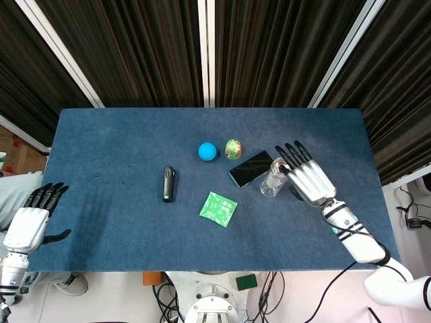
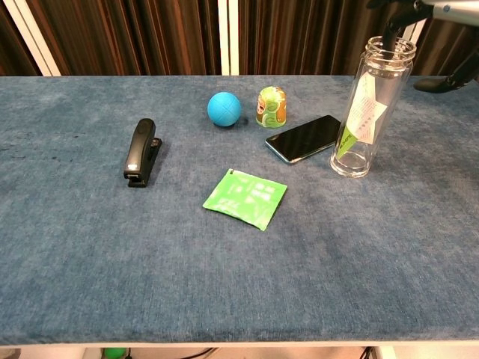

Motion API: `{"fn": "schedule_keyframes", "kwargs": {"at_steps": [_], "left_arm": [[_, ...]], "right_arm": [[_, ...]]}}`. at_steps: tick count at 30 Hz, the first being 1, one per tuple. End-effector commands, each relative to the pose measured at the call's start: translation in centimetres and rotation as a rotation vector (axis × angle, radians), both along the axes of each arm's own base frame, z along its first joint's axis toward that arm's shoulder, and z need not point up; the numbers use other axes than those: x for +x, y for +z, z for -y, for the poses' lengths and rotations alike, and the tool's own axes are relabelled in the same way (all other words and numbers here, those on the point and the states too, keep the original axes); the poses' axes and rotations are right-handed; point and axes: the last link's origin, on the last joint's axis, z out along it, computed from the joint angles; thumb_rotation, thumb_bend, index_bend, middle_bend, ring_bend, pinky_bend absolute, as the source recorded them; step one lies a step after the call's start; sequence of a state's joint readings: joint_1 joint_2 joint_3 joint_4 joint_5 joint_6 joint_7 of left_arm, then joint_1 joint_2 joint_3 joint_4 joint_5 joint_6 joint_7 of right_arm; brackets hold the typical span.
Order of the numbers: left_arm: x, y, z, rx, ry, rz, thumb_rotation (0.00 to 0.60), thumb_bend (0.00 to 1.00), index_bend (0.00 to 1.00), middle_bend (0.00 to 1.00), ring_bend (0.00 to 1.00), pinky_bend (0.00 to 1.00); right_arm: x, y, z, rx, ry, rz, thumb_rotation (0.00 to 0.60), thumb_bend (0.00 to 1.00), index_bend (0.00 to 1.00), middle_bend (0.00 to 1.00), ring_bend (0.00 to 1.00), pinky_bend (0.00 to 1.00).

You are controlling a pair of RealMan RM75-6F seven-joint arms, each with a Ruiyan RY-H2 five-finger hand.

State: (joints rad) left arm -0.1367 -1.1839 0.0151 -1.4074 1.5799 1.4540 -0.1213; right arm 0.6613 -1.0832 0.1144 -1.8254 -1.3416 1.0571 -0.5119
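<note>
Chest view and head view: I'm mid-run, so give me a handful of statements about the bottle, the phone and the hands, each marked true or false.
1. The clear bottle stands upright with no cap on it. True.
2. The right hand grips the bottle around its middle. False: its fingers are spread above the bottle's open top and hold nothing.
3. The phone lies flat just left of the bottle in the chest view. True.
4. The blue ball rests on the green packet. False: the ball sits further back beside the small egg-shaped toy, apart from the packet.
5. The left hand holds the stapler. False: it is at the table's near left corner, holding nothing.
</note>
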Motion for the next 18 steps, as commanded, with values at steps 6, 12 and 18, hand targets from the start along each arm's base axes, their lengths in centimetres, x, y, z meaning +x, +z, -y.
{"fn": "schedule_keyframes", "kwargs": {"at_steps": [6,12,18], "left_arm": [[0.1,0.1,0.0,0.004,-0.003,0.003,0.600,0.03,0.10,0.08,0.05,0.12],[0.1,0.2,-0.1,0.012,-0.008,0.005,0.600,0.03,0.10,0.08,0.05,0.12],[0.4,0.3,-0.2,0.027,-0.025,0.007,0.600,0.03,0.10,0.08,0.05,0.12]], "right_arm": [[-0.2,3.2,-3.2,-0.028,0.042,0.195,0.600,0.30,0.27,0.00,0.00,0.00],[-7.3,6.0,-8.3,-0.158,-0.046,0.321,0.600,0.29,0.06,0.00,0.00,0.00],[-17.4,5.2,-14.2,-0.330,-0.345,0.287,0.600,0.27,0.00,0.00,0.00,0.00]]}}
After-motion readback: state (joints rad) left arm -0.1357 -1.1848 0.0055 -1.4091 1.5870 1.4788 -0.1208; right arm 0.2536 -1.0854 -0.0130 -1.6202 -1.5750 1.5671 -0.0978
